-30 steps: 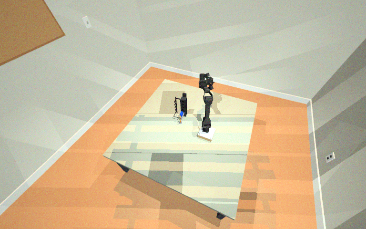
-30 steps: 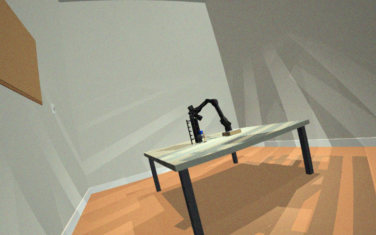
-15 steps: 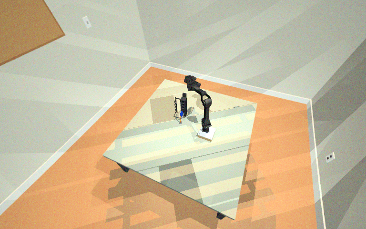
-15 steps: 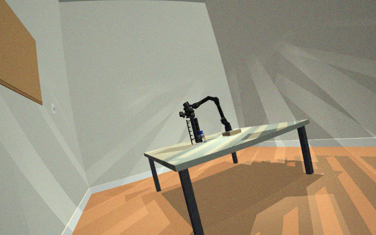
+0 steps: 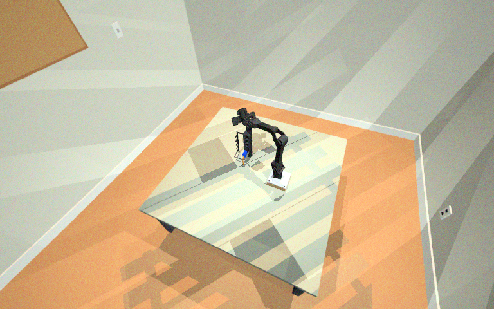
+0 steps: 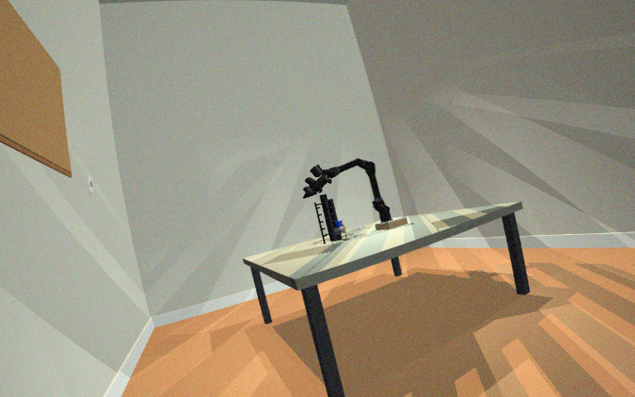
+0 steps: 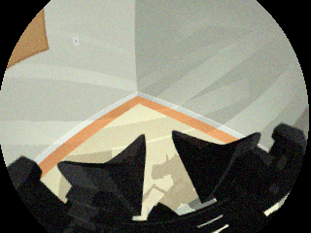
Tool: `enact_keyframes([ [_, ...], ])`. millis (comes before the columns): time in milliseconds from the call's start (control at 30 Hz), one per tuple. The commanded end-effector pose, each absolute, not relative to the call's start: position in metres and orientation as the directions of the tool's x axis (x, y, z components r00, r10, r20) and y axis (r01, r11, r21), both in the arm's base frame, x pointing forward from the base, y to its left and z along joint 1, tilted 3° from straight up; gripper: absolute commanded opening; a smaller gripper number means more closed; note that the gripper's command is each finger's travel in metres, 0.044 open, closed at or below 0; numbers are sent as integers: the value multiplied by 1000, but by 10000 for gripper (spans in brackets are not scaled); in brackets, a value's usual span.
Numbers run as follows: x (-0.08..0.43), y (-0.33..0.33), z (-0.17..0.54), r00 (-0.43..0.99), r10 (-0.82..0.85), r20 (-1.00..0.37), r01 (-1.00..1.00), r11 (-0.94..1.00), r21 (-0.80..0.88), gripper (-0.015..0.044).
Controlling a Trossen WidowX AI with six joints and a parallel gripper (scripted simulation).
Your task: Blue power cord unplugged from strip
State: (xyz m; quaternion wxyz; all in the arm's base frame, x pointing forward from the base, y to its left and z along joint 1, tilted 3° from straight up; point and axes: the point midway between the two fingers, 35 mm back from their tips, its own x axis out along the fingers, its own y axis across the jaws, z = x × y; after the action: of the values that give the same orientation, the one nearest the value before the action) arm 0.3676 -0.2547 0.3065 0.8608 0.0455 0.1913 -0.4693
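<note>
From the top view, the tool hangs above the upright power strip, apart from it, while the blue plug sits low on the strip near the worktop, so the unplugging appears not yet begun. The exterior view shows the same gap: the tool is over the strip's top end, the plug well below, with a ladder-like rack just beside the strip narrowing the approach on that side. In the wrist view the fingers stand partly closed around nothing.
</note>
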Motion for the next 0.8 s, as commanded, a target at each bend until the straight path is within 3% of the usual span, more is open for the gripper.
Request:
enact_keyframes([
  [0, 384, -222, 303, 568, -725, -390, 733, 661, -161, 160],
  [333, 416, -164, 280, 678, -554, -483, 493, 830, -261, 160],
  [567, 421, -94, 227, 672, -318, -669, 3, 904, -427, 160],
  [767, 391, -50, 171, 490, -145, -860, -555, 708, -436, 160],
])
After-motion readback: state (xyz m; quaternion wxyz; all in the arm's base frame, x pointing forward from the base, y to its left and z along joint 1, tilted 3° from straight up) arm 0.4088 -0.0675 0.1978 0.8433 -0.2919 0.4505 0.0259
